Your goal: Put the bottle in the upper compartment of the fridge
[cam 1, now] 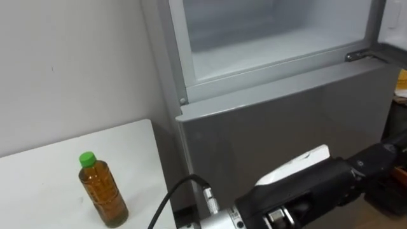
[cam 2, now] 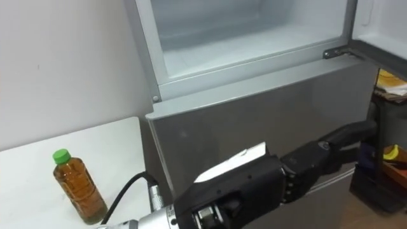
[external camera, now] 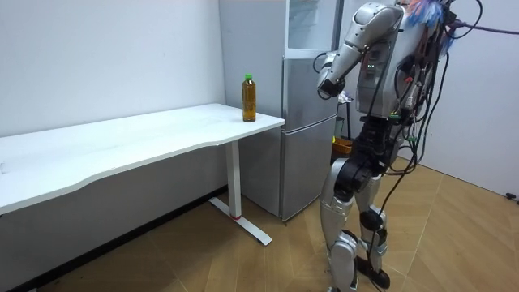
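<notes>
I am seeing the bottle (cam 1: 102,191) standing upright on the white desk (cam 1: 38,191), at the near left of my view. It is holding amber liquid and wearing a green cap (cam 1: 87,159). Nothing is touching it. It is sitting near the desk's right edge, close to the corner that is meeting the fridge (cam 1: 286,127). A pale wall (cam 1: 63,63) is rising behind the desk.

To the right of the bottle, the fridge's grey lower door is closed. Above it the upper compartment (cam 1: 273,32) is standing open, showing a pale, bare interior.

My left hand (cam 1: 318,187) is reaching in from the bottom of the view and lying across the front of the lower door, well apart from the bottle. Its fingers are stretched out towards the right and are holding nothing.

In the room view I am watching the robot standing upright on the wooden floor (external camera: 243,259), facing the fridge. Its left arm is bent and raised at chest height towards the fridge. The desk is running off to the room view's left, with the bottle at its fridge end.
</notes>
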Robot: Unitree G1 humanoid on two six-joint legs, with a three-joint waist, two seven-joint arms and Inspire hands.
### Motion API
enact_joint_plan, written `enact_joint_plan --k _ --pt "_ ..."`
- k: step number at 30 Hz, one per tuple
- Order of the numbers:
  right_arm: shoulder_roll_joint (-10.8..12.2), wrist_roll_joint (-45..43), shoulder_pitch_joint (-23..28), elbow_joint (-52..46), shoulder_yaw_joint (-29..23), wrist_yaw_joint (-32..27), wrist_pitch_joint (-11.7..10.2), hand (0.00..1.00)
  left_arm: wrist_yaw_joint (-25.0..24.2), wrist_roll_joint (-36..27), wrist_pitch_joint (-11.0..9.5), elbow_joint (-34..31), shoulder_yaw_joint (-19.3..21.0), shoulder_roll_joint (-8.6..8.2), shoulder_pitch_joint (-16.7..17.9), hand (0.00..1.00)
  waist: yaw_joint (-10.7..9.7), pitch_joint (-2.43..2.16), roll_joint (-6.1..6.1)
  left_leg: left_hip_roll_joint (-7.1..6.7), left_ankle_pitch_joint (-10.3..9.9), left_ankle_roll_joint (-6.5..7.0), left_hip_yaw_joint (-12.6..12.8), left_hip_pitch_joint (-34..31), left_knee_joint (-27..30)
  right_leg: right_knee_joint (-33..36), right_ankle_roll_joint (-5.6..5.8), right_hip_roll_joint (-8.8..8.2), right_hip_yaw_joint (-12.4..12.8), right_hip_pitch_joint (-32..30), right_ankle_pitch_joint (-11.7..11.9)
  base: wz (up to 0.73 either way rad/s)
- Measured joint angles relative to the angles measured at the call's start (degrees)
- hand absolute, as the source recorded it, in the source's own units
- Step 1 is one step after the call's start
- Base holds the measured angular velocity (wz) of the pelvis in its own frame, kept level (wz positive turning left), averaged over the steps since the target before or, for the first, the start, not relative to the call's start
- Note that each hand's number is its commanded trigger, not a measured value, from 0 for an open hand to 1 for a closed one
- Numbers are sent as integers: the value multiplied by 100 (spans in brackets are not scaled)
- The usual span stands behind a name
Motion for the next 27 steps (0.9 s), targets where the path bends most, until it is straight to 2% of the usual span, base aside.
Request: enact_joint_plan --k 12,16,19,22,23,25,27 --pt "-5 -14 -30 1 84 6 20 0 -19 9 35 248 16 5 1 0 21 -2 -25 1 -1 -1 -1 -4 4 15 0 3 -7 0 0 0" --pt "14 1 9 -6 1 6 23 0 -16 12 35 237 152 101 1 0 56 -13 -37 2 1 -2 0 7 3 33 1 5 -3 -1 0 0" --pt "18 53 66 -4 -22 7 19 0 12 16 33 216 429 150 31 0 224 -40 -65 5 1 -2 -6 10 5 65 0 4 -8 -11 0 0" --pt "16 -45 97 12 -24 6 -24 0 225 83 16 44 815 185 224 0 390 -67 -105 6 1 -2 -15 8 11 95 0 4 -17 -15 -1 0" --pt "24 -37 134 48 -25 -5 -65 0 303 156 7 -82 998 200 308 0 502 -81 -121 6 1 -3 -19 14 12 97 0 5 -13 -8 -1 0" --pt "28 -19 229 47 -61 -49 -129 0 511 222 -91 -324 1299 269 469 0 644 -99 -144 7 3 -5 -29 21 12 102 0 7 -20 0 -1 0" --pt "57 -49 344 43 -160 -85 -178 0 746 282 -315 -609 1814 338 742 0 862 -115 -179 10 5 -8 -67 40 13 105 0 12 -43 39 -1 5"
